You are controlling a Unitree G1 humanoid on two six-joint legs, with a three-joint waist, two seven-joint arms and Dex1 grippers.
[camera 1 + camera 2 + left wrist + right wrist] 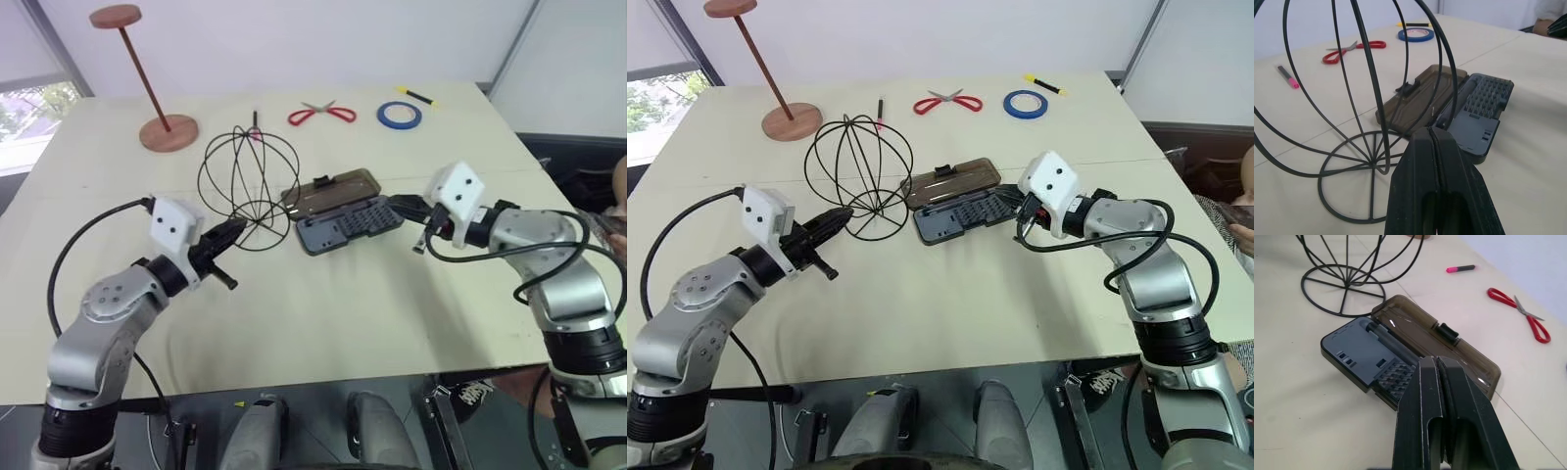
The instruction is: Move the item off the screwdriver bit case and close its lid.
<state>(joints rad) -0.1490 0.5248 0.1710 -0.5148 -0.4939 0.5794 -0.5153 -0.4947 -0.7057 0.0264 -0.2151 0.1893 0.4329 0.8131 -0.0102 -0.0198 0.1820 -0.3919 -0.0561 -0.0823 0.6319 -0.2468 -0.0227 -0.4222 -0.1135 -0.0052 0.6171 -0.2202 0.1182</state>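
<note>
Case (345, 226) open, lid (331, 190) flat, seemingly unlabelled; sphere (249, 188) beside; both jaws clenched empty

A lab: bare white partitions (294, 39) around a cream-topped test table (343, 313).

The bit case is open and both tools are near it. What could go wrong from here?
1. The wire sphere stands on the table just beside the open lid; swinging the lid shut may snag a hoop, or the left tool at its base may tip it back.
2. The right tool is shut over the bit case; a push on the tray could slide the whole case instead of folding the lid.
</note>
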